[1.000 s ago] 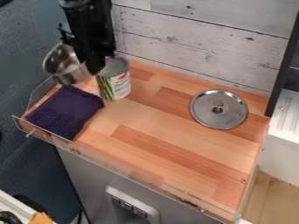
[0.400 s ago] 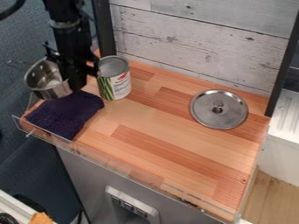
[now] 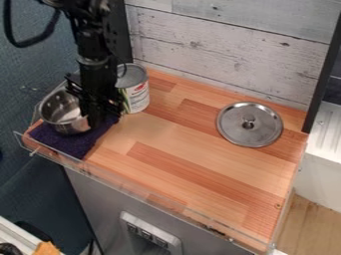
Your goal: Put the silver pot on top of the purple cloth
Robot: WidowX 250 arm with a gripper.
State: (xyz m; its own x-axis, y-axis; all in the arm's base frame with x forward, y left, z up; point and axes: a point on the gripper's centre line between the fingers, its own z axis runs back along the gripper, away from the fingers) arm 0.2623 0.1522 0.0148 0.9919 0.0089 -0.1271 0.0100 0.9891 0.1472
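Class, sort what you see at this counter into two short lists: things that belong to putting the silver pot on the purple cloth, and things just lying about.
Belongs to the job:
- silver pot
- purple cloth
- black gripper, right beside the pot

Just lying about:
- metal lid
- tin can, behind the cloth

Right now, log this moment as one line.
gripper against silver pot | pot on or just above purple cloth, contact unclear | can nearby | lid on wooden counter
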